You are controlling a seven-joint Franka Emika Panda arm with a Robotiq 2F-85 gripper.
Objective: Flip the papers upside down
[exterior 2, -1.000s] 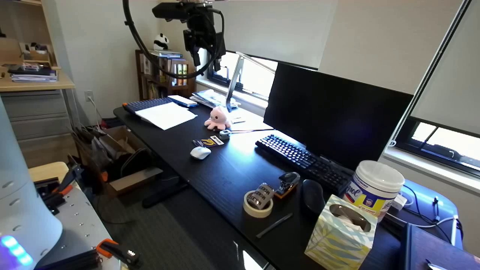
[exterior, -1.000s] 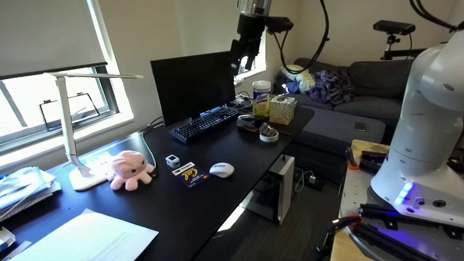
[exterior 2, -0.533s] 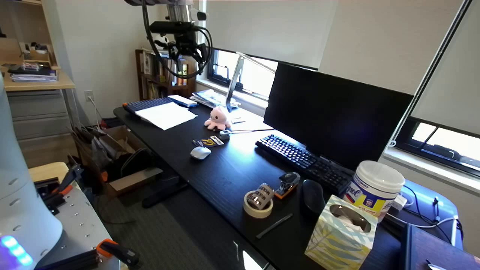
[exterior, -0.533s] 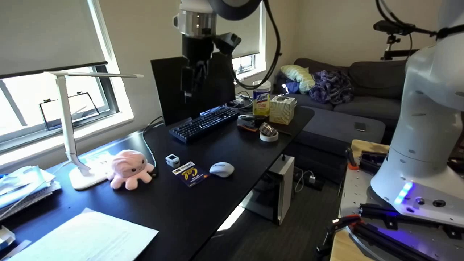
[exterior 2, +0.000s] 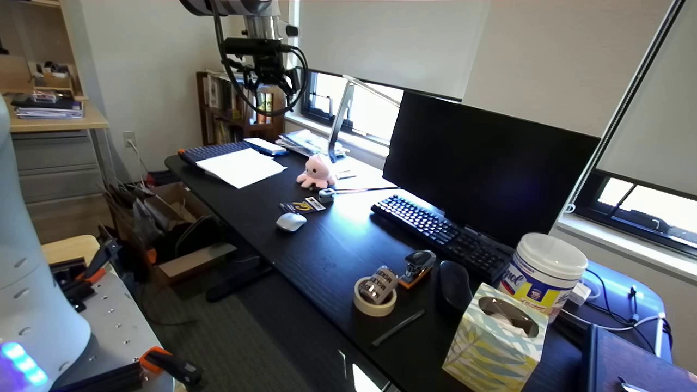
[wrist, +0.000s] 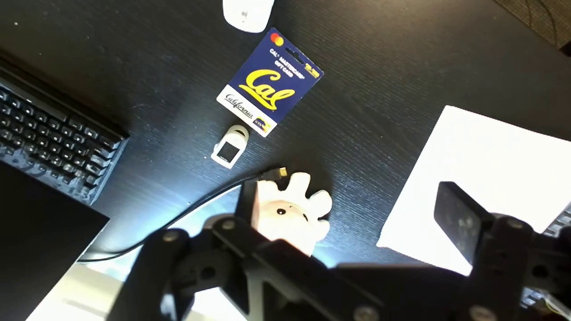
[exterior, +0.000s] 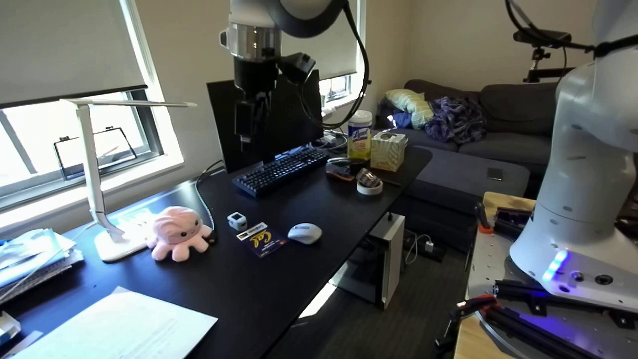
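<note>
The papers [exterior: 124,329] are a thin flat white stack lying on the dark desk, cut off by the frame's lower edge. In an exterior view the papers [exterior 2: 241,167] lie at the desk's far end, partly over a keyboard. In the wrist view the papers [wrist: 495,165] are at the right, overexposed, with one finger overlapping them in the picture. My gripper [wrist: 352,209] is open with nothing between its fingers. In both exterior views my gripper [exterior: 250,134] hangs high above the desk, in one of them in front of the monitor; it also shows here [exterior 2: 272,92], well apart from the papers.
A pink plush toy [exterior: 179,233] sits between the papers and a white desk lamp [exterior: 91,169]. A Cal card [exterior: 261,240], a small white device [exterior: 237,221] and a white mouse [exterior: 305,233] lie nearby. A monitor [exterior 2: 484,169] and keyboard [exterior 2: 430,223] stand along the window side.
My gripper has moved left and lower in both exterior views and has turned about its axis. Most of this motion came in the first half second. The papers have not moved.
</note>
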